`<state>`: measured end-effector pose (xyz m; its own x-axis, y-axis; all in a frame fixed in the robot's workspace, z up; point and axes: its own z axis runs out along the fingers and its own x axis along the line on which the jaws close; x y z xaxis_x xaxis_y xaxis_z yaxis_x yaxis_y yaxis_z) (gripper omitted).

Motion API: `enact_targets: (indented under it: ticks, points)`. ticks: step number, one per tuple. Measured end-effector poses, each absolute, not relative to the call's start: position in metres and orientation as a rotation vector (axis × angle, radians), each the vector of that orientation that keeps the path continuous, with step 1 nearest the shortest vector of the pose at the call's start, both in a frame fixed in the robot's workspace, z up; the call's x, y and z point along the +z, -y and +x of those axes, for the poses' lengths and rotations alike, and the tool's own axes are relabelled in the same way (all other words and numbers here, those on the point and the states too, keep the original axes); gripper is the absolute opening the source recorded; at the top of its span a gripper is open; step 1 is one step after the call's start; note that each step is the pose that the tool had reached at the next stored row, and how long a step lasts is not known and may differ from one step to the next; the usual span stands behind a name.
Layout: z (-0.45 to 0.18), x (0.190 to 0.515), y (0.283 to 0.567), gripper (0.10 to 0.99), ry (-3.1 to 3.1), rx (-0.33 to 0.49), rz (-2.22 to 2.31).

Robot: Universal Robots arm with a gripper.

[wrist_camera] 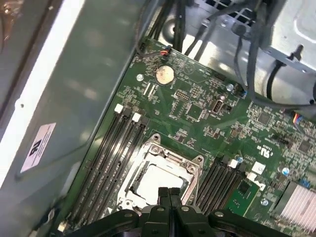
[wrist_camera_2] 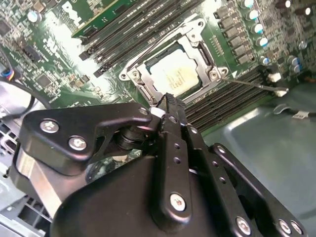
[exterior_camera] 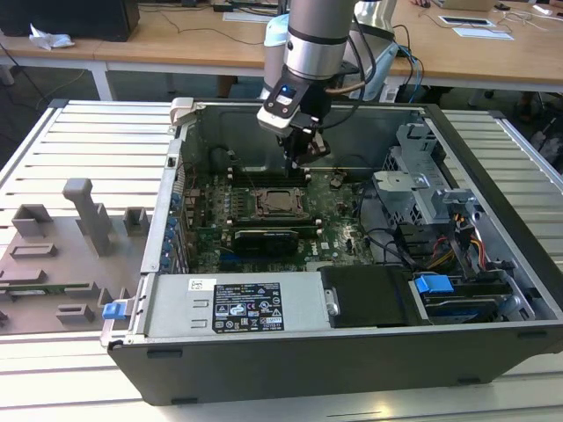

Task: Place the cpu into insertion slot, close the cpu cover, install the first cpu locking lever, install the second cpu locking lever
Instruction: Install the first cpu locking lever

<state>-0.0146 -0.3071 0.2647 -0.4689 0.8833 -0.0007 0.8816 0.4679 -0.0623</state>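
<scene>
Exterior view: we see the black gripper [exterior_camera: 304, 158] near the square dark-framed insertion slot [exterior_camera: 260, 205], at its 1 o'clock.

Second wrist view: jaws closed, empty. The flat silver-grey square cpu [wrist_camera_2: 175, 76] sits in the slot, and the thin metal-frame cpu cover [wrist_camera_2: 205, 57] lies flat around it.

First wrist view: fingertips [wrist_camera: 164, 195] are just beside the cover.

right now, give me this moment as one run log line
pincer: shut, hovering by cpu | cpu: in insertion slot | cpu cover: down over cpu | lever rod: juts out over memory slots
</scene>
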Motion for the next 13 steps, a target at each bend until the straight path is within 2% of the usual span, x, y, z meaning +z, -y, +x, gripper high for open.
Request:
enact_targets:
  ticks: [13]
  points:
    - [-0.0146,0.2647,0.3071,0.106,2.832,0.089,-1.297]
